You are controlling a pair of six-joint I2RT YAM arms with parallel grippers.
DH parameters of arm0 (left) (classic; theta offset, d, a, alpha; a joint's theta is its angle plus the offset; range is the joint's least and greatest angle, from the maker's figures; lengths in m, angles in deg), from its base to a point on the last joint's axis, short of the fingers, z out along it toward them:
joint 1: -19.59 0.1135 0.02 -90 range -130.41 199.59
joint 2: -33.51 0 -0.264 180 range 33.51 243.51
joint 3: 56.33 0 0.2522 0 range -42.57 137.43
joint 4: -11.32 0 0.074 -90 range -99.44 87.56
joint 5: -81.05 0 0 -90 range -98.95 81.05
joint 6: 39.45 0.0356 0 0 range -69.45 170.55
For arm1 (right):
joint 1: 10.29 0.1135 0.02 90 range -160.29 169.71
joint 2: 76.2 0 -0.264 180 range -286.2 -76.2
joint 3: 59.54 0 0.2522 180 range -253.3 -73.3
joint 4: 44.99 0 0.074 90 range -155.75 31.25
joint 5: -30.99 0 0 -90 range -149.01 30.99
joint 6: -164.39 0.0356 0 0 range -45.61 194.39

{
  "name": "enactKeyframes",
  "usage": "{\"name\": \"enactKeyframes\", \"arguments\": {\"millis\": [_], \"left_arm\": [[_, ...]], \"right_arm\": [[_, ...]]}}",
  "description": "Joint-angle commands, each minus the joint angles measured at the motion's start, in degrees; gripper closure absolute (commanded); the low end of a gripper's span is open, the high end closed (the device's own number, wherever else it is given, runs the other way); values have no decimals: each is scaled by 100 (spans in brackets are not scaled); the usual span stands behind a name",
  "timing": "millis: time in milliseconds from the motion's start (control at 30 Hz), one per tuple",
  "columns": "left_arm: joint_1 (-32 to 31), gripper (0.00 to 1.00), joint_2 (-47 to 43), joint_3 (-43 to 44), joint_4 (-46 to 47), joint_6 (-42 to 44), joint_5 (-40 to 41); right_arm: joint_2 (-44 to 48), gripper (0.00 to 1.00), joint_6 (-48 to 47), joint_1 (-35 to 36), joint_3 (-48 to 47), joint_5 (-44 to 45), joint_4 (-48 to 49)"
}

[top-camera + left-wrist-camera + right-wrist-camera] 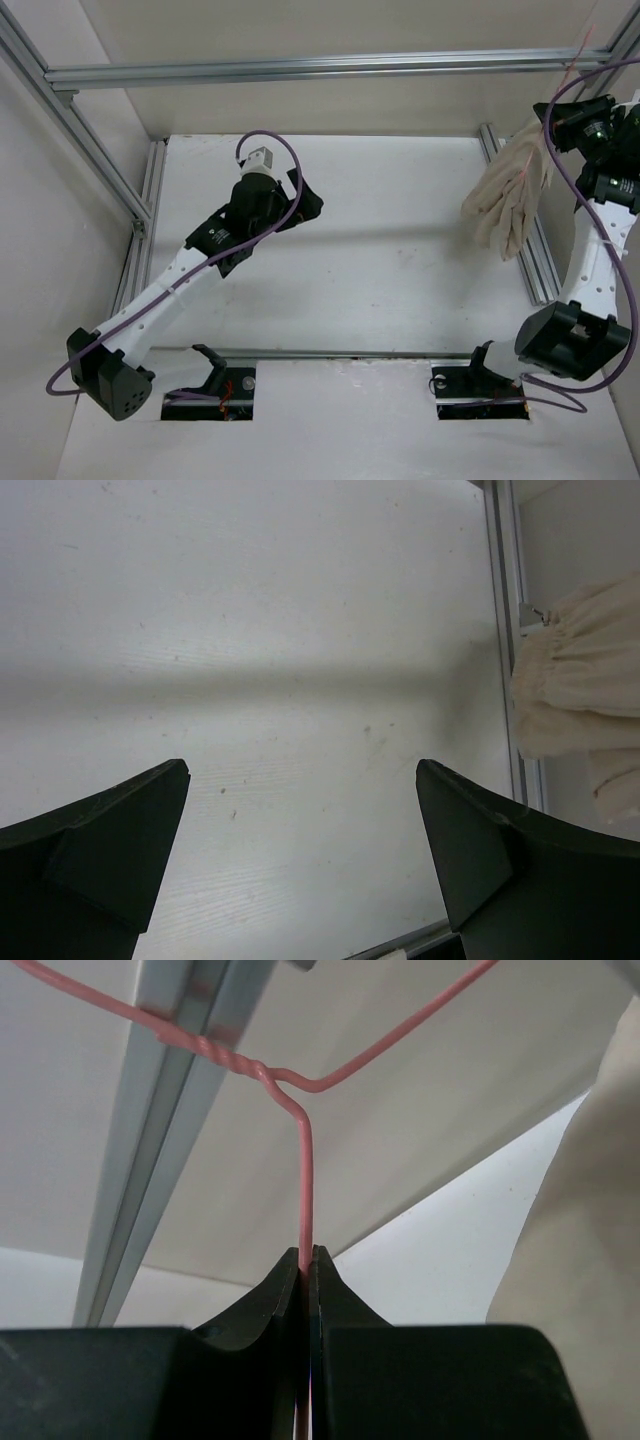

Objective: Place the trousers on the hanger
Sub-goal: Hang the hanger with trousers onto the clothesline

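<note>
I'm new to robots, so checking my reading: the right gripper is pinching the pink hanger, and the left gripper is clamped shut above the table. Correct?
Not quite. The left gripper is open, jaws wide apart above the table; the left wrist view shows it. The right gripper is indeed pinching the pink hanger.
</note>
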Motion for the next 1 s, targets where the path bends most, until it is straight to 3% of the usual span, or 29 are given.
{"name": "enactKeyframes", "arguments": {"millis": [0, 100, 500, 600, 667, 833, 967], "left_arm": [[-151, 0, -71, -15, 249, -115, 93], [-213, 0, -10, -24, 275, -150, 102], [-362, 0, 280, 117, 346, -299, 75], [-424, 0, 333, 161, 381, -308, 75], [-433, 0, 351, 169, 381, -317, 67], [-415, 0, 316, 143, 381, -317, 84], [-354, 0, 280, 82, 381, -317, 58]], "right_arm": [[-112, 97, 5, -88, -636, -286, 747], [-306, 97, 5, -123, -724, -418, 694], [89, 97, -329, -149, 497, -173, 606], [256, 93, -285, -141, 638, -137, 606], [379, 83, -259, -141, 743, -58, 606], [783, 38, -250, -167, 1042, 152, 554], [1222, 14, -346, -281, 1043, 460, 265]]}}
